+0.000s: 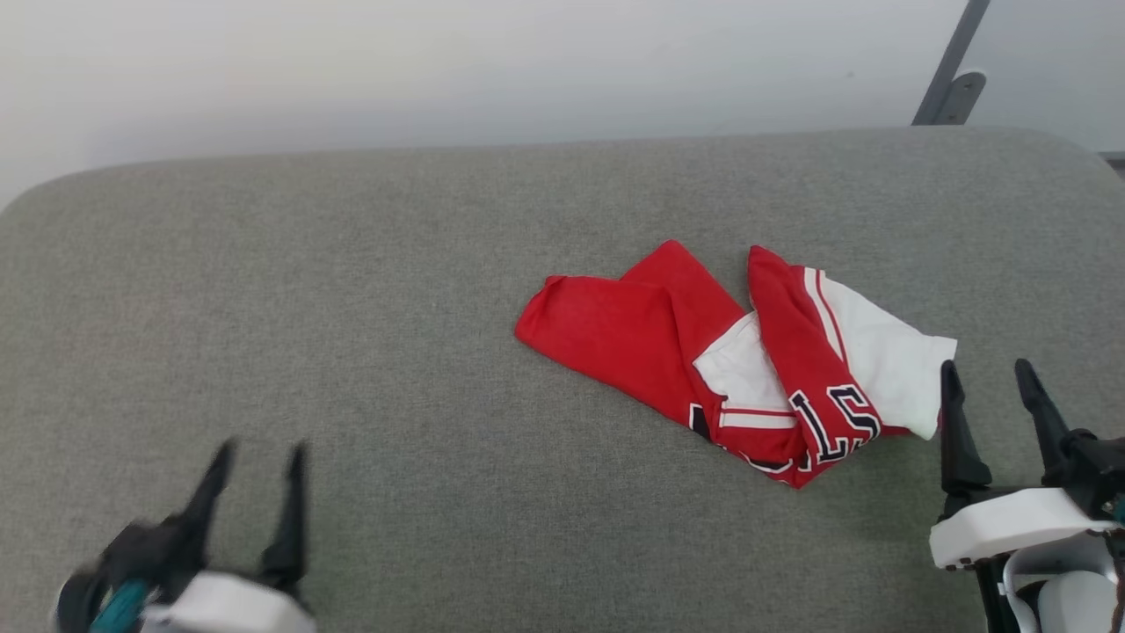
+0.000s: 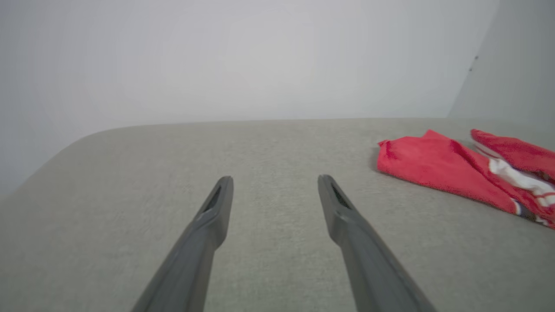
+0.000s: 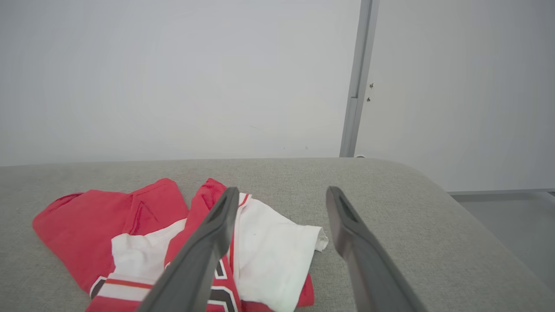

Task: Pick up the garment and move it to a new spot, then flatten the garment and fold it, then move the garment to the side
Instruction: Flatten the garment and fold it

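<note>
Red cloth on grey upholstery is what the head view gives. The garment [image 1: 668, 352] lies crumpled right of the middle of the padded surface [image 1: 352, 290]. It is folded over itself so the white lining and striped trim show, with black outlined lettering at its near edge. Nothing touches it, so I judge the first pick-up is not yet begun.

The left gripper [image 1: 264, 448] sits at the lower left, somewhat blurred and well apart from the cloth, its two dark fingers spread wide and empty. The right gripper [image 1: 985, 365] stands at the lower right, fingers likewise wide with nothing between them, just beside the garment's white corner. That makes it the nearer tool for a first grasp, which is likely why it is there. A slanted metal post [image 1: 954, 79] rises behind the far right corner against the pale wall [image 1: 439, 61].

From the left wrist view, the spread fingers point over bare grey fabric, and the garment lies off to the right, clear of them.

From the right wrist view, the fingers reach out wide over the right part of the cloth. One finger crosses the white panel in the picture, though I cannot tell from this angle whether it touches the cloth or hovers above it. The layers are bunched, so a pinch on one edge may lift several folds at once.
</note>
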Controlling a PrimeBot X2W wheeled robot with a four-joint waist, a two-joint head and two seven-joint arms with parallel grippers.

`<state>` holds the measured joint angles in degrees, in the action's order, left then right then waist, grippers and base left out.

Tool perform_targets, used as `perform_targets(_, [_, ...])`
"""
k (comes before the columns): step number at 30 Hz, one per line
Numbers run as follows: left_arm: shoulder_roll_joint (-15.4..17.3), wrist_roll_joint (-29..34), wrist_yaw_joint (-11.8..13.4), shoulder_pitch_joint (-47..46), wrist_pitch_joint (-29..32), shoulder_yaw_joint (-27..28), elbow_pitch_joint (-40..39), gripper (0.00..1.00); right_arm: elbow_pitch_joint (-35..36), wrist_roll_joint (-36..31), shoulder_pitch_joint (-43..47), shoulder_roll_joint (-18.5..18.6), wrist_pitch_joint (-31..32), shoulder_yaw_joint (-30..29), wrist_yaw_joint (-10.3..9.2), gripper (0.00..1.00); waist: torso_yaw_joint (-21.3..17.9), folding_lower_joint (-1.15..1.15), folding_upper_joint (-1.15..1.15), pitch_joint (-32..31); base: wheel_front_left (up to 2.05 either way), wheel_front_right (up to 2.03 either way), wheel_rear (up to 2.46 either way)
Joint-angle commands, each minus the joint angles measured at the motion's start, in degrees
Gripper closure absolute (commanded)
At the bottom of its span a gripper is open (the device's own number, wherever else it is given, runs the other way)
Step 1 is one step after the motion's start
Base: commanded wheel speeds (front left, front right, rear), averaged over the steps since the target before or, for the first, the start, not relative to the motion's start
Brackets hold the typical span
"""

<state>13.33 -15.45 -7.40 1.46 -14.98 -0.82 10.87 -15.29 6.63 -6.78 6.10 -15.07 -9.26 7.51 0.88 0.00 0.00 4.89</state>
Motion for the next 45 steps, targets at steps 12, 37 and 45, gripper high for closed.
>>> perform_targets(12, [14.9, -10.7, 0.0, -35.9, 7.1, -33.2, 0.1, 0.00, 2.0, 0.3, -5.3, -2.2, -0.1, 0.8, -0.04, 0.00, -3.9, 0.00, 0.00, 8.1, 0.00, 0.00, 0.00])
perform_targets(37, [17.5, -61.2, 0.0, -69.8, 53.0, -69.0, 9.3, 0.00, 1.3, 10.5, -10.2, -3.2, -0.1, 4.4, -0.04, 0.00, -18.7, 0.00, 0.00, 19.4, 0.00, 0.00, 0.00])
perform_targets(45, [17.4, -62.2, 0.0, -70.7, 51.8, -71.1, 9.1, 1.00, 1.3, 10.7, -11.5, -3.2, -0.1, 5.4, -0.04, 0.00, -18.8, 0.00, 0.00, 19.9, 0.00, 0.00, 0.00])
